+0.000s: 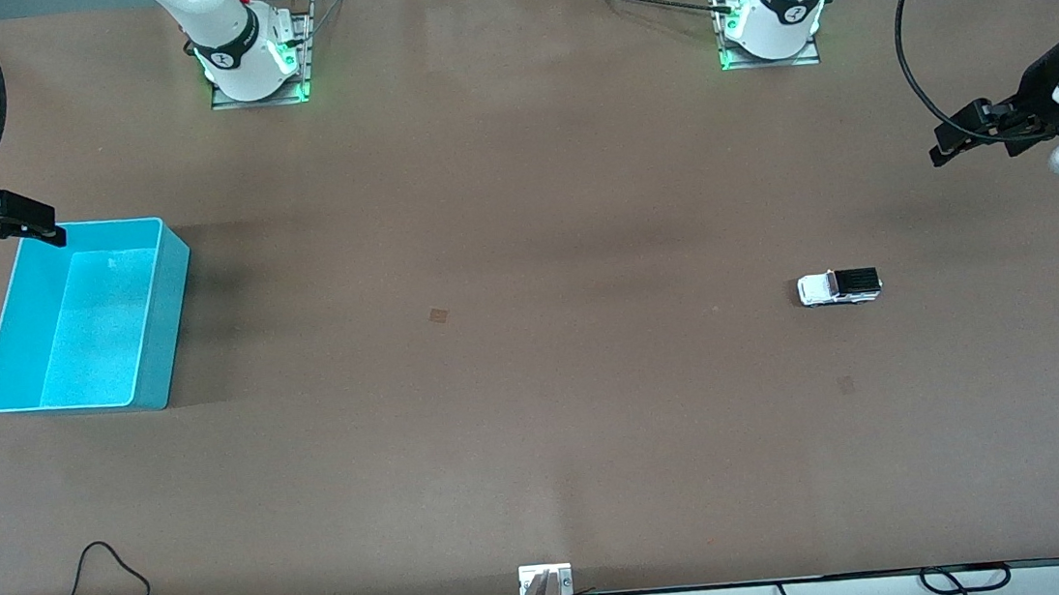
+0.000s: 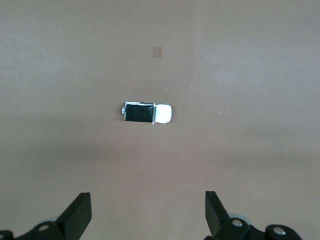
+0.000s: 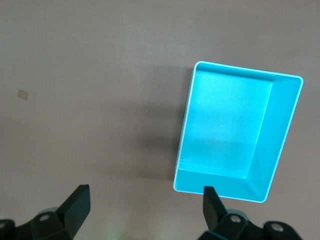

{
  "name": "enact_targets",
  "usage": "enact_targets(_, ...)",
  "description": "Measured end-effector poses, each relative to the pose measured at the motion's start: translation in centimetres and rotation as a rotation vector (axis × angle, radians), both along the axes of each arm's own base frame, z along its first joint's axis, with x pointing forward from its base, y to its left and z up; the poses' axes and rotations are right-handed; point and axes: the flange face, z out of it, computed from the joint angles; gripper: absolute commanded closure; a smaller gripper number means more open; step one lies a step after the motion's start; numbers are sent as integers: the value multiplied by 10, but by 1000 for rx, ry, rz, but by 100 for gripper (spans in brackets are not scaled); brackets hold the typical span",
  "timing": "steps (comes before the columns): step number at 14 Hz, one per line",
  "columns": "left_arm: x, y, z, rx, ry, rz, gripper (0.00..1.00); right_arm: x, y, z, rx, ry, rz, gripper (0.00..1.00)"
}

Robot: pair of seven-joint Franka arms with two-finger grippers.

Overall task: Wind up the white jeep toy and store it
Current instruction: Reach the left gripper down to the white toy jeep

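The white jeep toy [image 1: 839,287] [image 2: 148,112], tiny with a black ribbed roof, stands on the brown table toward the left arm's end. My left gripper [image 1: 951,138] [image 2: 148,200] hangs open in the air near that end of the table, apart from the jeep and holding nothing. An empty teal bin [image 1: 85,321] [image 3: 225,125] sits toward the right arm's end. My right gripper [image 1: 47,225] [image 3: 146,192] is open and empty, hovering over the bin's corner nearest the robots' bases.
The two arm bases [image 1: 254,62] [image 1: 770,22] stand along the table edge farthest from the front camera. A small tape mark [image 1: 439,316] lies mid-table. Cables [image 1: 111,590] trail along the edge nearest the camera.
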Motion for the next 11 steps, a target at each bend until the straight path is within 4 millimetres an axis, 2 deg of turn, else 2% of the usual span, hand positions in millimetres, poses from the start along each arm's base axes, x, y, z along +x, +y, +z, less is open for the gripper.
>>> enact_targets(7, -2, 0, -1, 0, 2, 0, 0, 0, 0, 0, 0, -1, 0, 0)
enact_targets(9, 0, -1, -13, -1, 27, -2, 0, 0, 0, 0, 0, -1, 0, 0)
enact_targets(11, 8, -3, -41, -3, 72, -7, 0, 0, 0, 0, 0, -2, 0, 0)
